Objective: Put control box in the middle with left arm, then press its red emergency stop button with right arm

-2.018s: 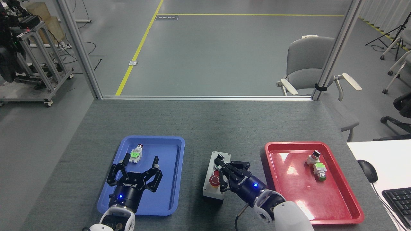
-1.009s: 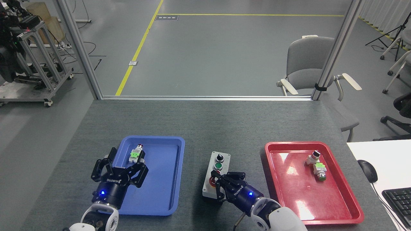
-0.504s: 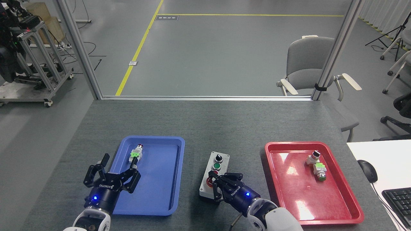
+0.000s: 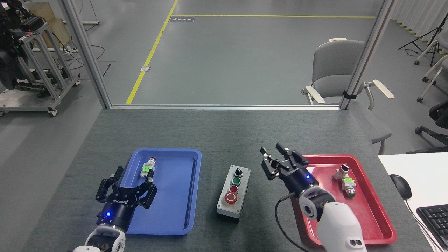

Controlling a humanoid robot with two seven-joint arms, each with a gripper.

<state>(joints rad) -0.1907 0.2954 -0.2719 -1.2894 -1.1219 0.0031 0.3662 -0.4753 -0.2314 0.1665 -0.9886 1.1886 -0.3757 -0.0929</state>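
Observation:
The control box [image 4: 233,194], light grey on a black base, lies on the grey table between the two trays. Its row runs black knob, green button, small red button, then the red emergency stop button [image 4: 231,198] at the near end, uncovered. My right gripper [image 4: 272,149] is raised to the right of the box, above the red tray's left edge. Its fingers are wide open and hold nothing. My left gripper [image 4: 134,176] hovers open over the blue tray's near left part, empty.
The blue tray [image 4: 168,151] holds a small switch part [image 4: 148,167] just beyond my left fingertips. The red tray [image 4: 350,157] holds another switch part [image 4: 344,180]. A white desk with a mouse [image 4: 400,185] and a keyboard [image 4: 434,217] adjoins on the right.
My right gripper has lifted off the big red button and swung up and right toward the red tray. My left gripper has drifted slightly right. The box stays put.

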